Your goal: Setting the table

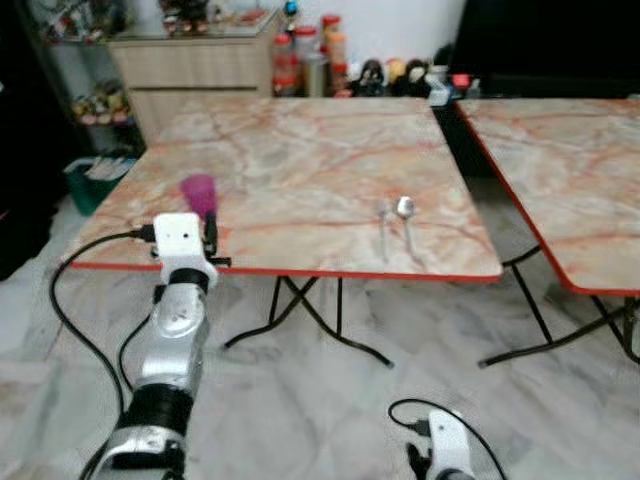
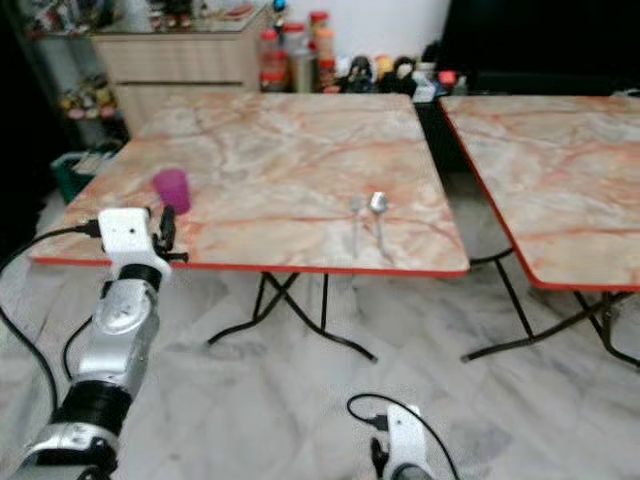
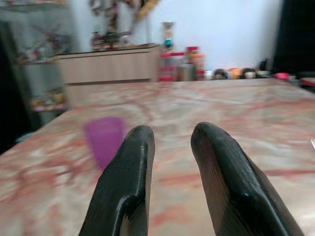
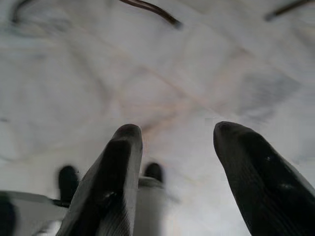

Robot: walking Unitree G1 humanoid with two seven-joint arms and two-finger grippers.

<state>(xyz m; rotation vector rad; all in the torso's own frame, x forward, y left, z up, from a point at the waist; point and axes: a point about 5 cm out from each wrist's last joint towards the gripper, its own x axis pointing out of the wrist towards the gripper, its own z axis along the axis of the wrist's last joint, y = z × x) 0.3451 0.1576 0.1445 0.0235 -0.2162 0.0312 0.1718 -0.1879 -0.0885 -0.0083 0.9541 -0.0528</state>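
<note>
A purple cup (image 1: 199,192) stands upright near the front left corner of the marble-patterned table (image 1: 300,160). My left gripper (image 1: 211,227) is raised at the table's front edge, just short of the cup. In the left wrist view the left gripper (image 3: 172,132) is open with nothing between its fingers, and the cup (image 3: 104,132) stands a little ahead and off to one side. A fork (image 1: 384,228) and a spoon (image 1: 405,218) lie side by side near the front right of the table. My right gripper (image 4: 177,130) hangs low over the floor, open and empty.
A second marble table (image 1: 560,170) stands to the right across a narrow gap. A wooden cabinet (image 1: 190,70) and several jars and bottles (image 1: 310,55) line the back wall. A green basket (image 1: 95,180) sits on the floor at the left. The table has black folding legs (image 1: 300,310).
</note>
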